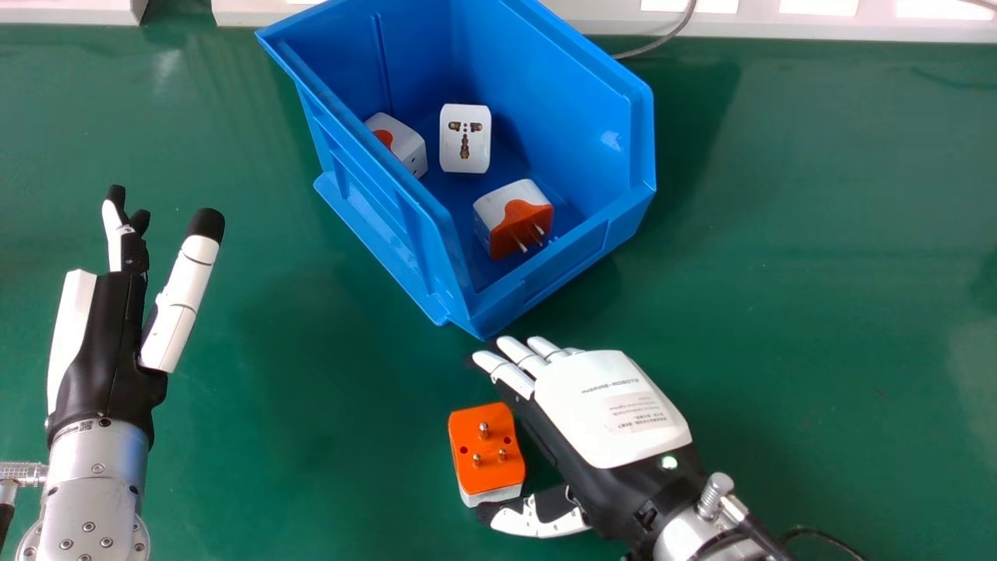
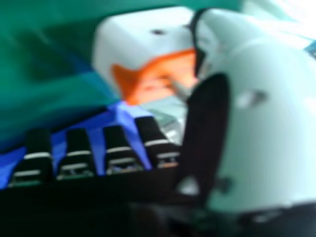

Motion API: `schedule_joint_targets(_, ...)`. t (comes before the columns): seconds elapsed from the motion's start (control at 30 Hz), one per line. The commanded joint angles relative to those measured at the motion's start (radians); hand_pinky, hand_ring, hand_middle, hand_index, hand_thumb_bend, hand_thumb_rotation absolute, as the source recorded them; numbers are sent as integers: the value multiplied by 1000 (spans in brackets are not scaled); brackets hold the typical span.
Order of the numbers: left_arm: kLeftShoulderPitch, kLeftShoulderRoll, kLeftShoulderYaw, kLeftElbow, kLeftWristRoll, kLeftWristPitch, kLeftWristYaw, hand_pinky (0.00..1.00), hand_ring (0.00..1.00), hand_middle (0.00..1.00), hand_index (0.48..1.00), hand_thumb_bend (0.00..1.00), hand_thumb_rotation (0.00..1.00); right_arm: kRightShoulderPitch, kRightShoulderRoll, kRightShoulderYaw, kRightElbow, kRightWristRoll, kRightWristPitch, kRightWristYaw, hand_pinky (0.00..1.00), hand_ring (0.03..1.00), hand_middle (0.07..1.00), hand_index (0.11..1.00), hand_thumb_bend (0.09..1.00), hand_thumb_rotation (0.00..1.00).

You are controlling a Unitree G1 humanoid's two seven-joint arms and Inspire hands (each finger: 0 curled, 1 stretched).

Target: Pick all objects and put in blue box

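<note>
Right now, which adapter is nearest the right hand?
The orange-faced one on the green table, pins up, between the right hand's thumb and fingers; the other three sit inside the blue box.

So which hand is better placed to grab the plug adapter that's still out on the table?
The right hand, most likely. Its thumb and fingers are spread beside the orange-faced adapter, just below the blue box. The left hand is open, well off to the side.
</note>
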Motion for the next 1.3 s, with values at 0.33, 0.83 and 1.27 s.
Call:
schedule_joint_targets(0.33,6,14,12,-44,6,24,-12,1000,1000,1000,1000,739,1000,-64,-13,29,45,-13,32,70,894,918,913,856,350,387)
schedule_joint_targets(0.83,11,13,10,-67,11,46,-15,1000,1000,1000,1000,739,1000,-112,-20,64,80,-18,28,100,883,919,917,854,335,390)
schedule_joint_targets(1.27,15,11,4,-82,16,52,-12,1000,1000,1000,1000,738,1000,-191,-26,92,180,-9,5,51,525,546,575,549,471,112)
